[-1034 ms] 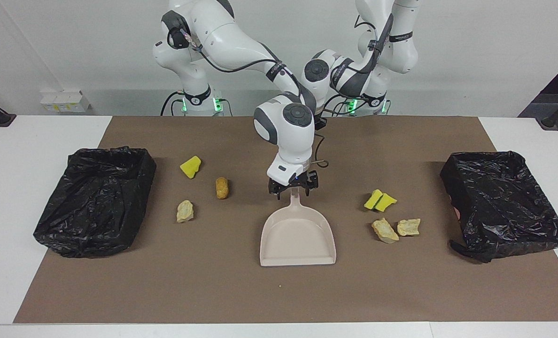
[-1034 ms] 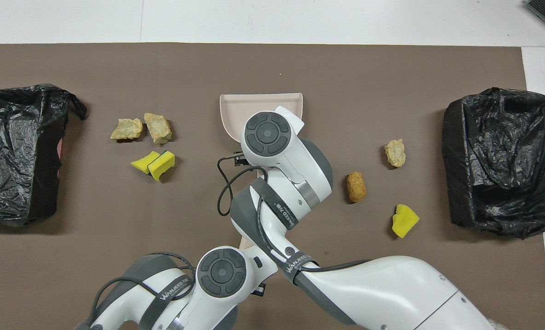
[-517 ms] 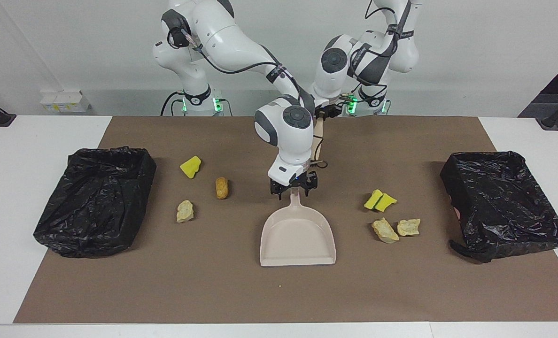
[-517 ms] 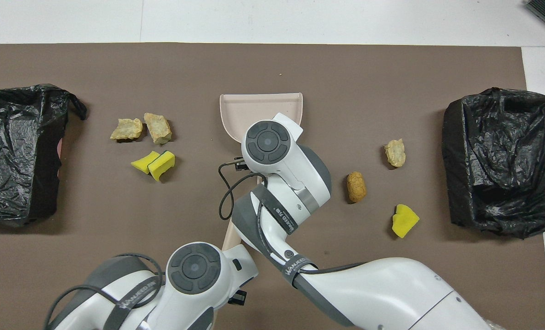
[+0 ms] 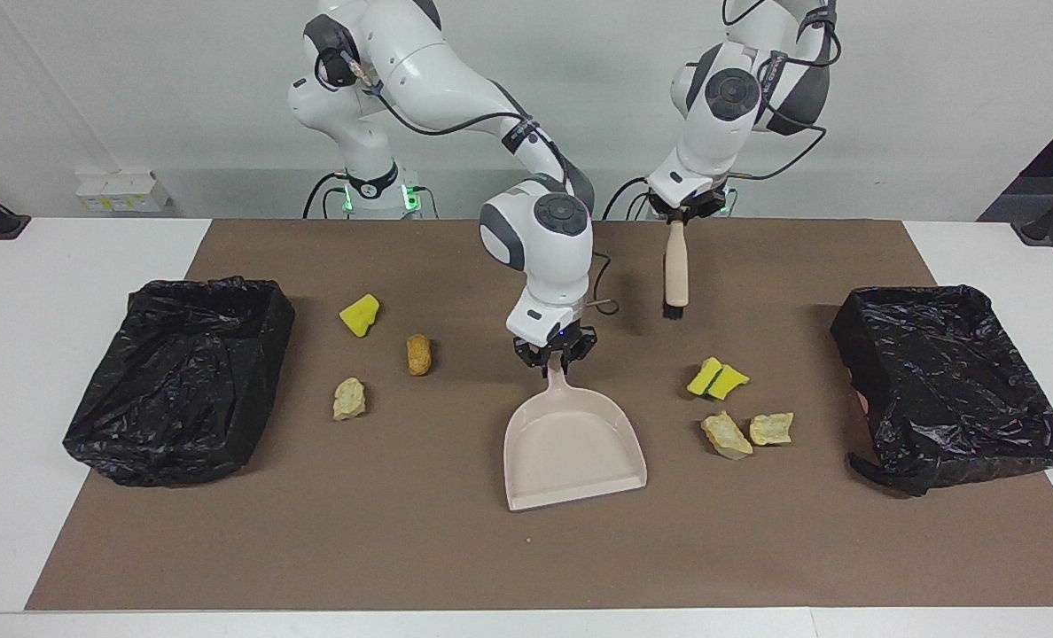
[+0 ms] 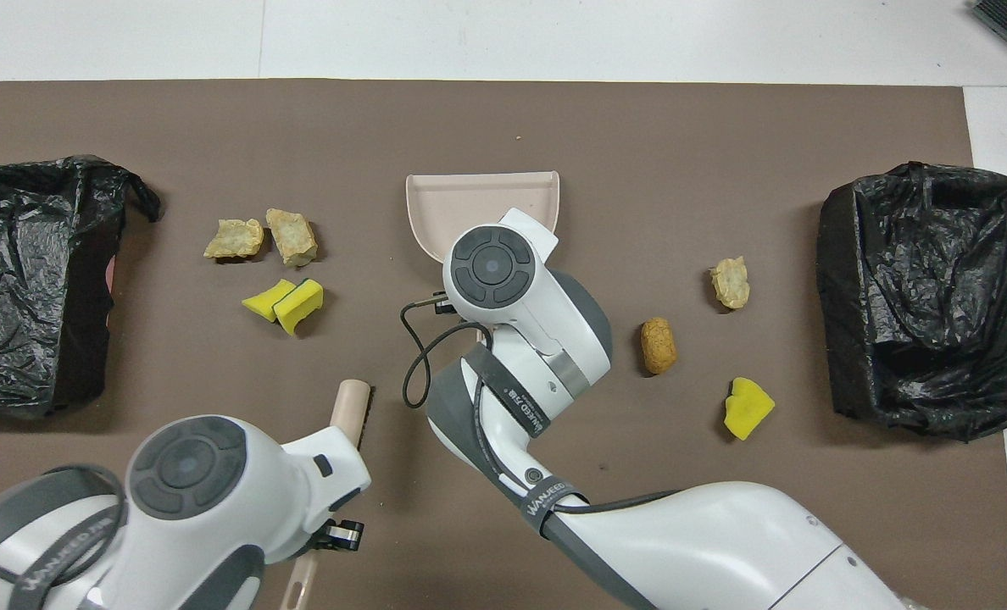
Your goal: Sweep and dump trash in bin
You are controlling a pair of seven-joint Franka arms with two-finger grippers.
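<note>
Facing view shows the right gripper pinching the dustpan handle; the left gripper clamps the brush, which hangs bristles down, over bare mat with no trash just below it.

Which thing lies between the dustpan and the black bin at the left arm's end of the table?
Between the dustpan and that bin lie four scraps: two yellow sponge pieces and two beige lumps, clearest in the facing view.
</note>
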